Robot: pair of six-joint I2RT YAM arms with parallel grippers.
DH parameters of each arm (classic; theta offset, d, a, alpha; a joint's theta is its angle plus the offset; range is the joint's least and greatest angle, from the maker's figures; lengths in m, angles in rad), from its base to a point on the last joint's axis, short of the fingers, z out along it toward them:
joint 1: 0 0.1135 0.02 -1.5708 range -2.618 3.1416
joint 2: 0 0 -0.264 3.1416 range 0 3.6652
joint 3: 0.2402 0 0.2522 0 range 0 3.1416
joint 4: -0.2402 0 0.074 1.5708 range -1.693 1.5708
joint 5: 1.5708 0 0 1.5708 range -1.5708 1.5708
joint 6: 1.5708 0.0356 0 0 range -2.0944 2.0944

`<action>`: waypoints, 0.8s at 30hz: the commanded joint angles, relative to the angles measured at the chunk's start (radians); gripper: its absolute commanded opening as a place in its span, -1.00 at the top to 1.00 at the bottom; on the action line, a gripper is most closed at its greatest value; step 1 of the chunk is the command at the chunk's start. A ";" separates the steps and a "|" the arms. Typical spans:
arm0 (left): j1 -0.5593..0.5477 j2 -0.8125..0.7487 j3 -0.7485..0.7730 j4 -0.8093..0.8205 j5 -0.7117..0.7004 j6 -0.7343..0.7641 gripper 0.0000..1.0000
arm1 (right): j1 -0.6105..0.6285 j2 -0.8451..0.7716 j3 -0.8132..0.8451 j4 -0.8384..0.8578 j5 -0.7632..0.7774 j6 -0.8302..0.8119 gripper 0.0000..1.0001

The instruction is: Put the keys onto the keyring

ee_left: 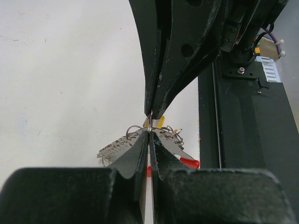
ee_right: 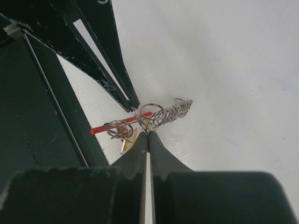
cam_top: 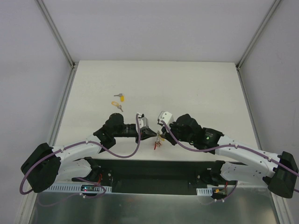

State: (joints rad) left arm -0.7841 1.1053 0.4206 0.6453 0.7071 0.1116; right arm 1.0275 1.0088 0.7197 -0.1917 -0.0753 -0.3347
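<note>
Firstly, a little left of centre on the tabletop (cam_top: 201, 88), recorded two loose keys (cam_top: 122, 97) with yellow heads, lying well apart from the bundle and not yet threaded. Moving right, found the left gripper (cam_top: 150, 134) with jaws pressed almost together, a hairline slit between, pinching a thin wire loop of the keyring (cam_top: 158, 141). Confirmed from the left wrist view: grey ribbed strap (ee_left: 114, 149) trailing to one side of the pinch, red clip (ee_left: 189, 162) to the other. Further right, found the right gripper (cam_top: 161, 132) likewise closed to a sliver, nipping the same loop from the opposite side, tip to tip with the left. Placed the keyring between both grippers, toward the near edge of the tabletop; cannot tell whether resting on the tabletop or lifted just clear. Noted one yellow-headed key (ee_right: 130, 138) hanging at the bundle. Judged the loose keys nearer the left arm, far and left of its jaws, long axes roughly left to right; would expect that arm to fetch.
</note>
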 commanded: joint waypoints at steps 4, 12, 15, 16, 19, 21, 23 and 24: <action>-0.015 0.008 0.050 -0.027 0.034 0.016 1.00 | 0.008 -0.004 0.078 0.049 -0.020 -0.036 0.97; -0.017 0.001 0.084 -0.128 0.071 0.069 1.00 | 0.011 -0.004 0.093 0.049 -0.073 -0.113 0.97; -0.017 0.001 0.093 -0.150 0.098 0.088 1.00 | 0.014 -0.012 0.089 0.041 -0.115 -0.151 0.98; -0.015 -0.002 0.095 -0.159 0.103 0.105 1.00 | 0.013 -0.013 0.087 0.034 -0.138 -0.161 0.97; -0.015 -0.007 0.113 -0.199 0.109 0.141 1.00 | 0.014 -0.021 0.090 0.005 -0.185 -0.188 0.98; -0.014 0.001 0.129 -0.220 0.115 0.158 1.00 | 0.013 -0.021 0.095 -0.017 -0.205 -0.204 0.97; -0.012 0.011 0.145 -0.237 0.120 0.175 1.00 | 0.013 -0.016 0.106 -0.032 -0.231 -0.211 0.98; -0.010 0.016 0.152 -0.239 0.123 0.178 1.00 | 0.014 -0.013 0.109 -0.043 -0.241 -0.214 0.97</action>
State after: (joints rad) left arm -0.7864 1.1072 0.5137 0.4324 0.7876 0.2256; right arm 1.0294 1.0092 0.7555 -0.2504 -0.2024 -0.5060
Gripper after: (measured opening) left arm 0.006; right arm 0.029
